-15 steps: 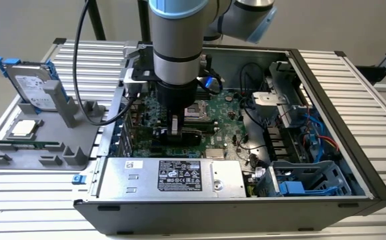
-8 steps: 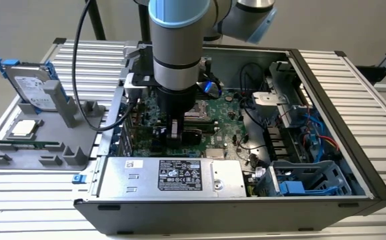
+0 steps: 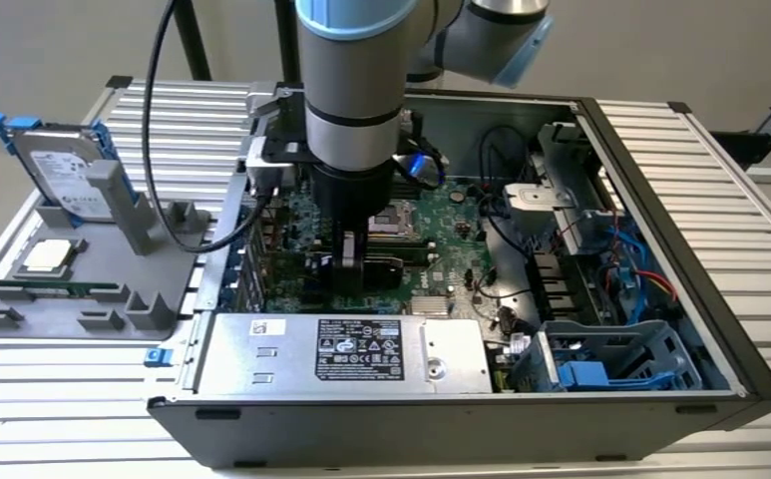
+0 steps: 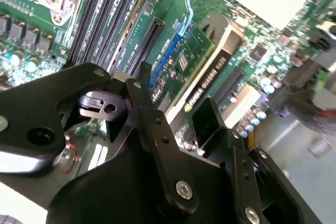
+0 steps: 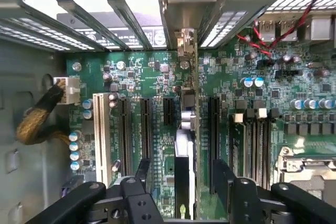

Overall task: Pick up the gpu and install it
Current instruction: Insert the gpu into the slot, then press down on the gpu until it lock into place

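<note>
one thin flat green circuit-board gpu (image 5: 185,166) stands edge-on between the two black fingers (image 5: 143,174) of the arm's gripper (image 5: 184,182), low over the green motherboard (image 5: 142,77) inside the open dark grey computer case (image 3: 704,299). in the first wrist view the fingers sit wide open on either side of the card, and its silver metal bracket end (image 5: 186,43) reaches up to the row of silver slot covers (image 5: 121,9) at the case's rear wall. the second wrist view shows the card's green face with a black label strip (image 4: 207,85) just beside a long black expansion slot (image 4: 149,38), with its lower edge at the board; whether the edge connector is already in a slot cannot be told from these views.

judged from this, the step in hand is seating the card. to do it well the card should stay upright and parallel to the black slots (image 5: 126,129), with the bracket lined up with its gap between the slot covers, so the edge meets the slot evenly along its length. any tilt would likely jam one end. pressure is best straight down, gently, since the card is a thin board.
</note>
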Controlling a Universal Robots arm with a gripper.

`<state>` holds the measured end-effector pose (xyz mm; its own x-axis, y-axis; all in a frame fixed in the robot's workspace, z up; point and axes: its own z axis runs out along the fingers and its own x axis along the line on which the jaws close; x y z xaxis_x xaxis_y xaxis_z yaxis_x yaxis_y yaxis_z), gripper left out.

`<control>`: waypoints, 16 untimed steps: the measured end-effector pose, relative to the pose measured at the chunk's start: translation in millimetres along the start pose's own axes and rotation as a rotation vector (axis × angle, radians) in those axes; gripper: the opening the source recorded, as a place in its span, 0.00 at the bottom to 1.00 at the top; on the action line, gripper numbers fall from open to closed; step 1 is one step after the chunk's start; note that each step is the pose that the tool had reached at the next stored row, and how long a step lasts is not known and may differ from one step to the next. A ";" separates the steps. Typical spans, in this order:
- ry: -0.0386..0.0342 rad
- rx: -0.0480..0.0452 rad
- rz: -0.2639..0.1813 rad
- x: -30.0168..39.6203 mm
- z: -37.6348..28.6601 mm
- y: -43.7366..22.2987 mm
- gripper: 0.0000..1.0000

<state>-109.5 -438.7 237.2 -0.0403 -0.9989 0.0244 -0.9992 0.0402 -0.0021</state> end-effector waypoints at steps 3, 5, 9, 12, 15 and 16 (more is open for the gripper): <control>0.0001 0.0000 0.000 0.4 -13.5 0.0 1.00; 0.0004 -0.0002 0.000 0.6 -22.7 -0.1 1.00; 0.0020 0.0000 0.000 1.0 -40.7 -0.2 1.00; 0.0041 0.0002 0.000 1.1 -44.1 -0.1 1.00; 0.0051 0.0002 0.000 1.1 -44.2 -0.1 0.00; 0.0053 0.0003 0.000 1.1 -44.1 -0.1 0.00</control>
<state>-109.5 -438.7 281.4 -0.0401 -0.9988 0.0297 -0.9992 0.0401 -0.0024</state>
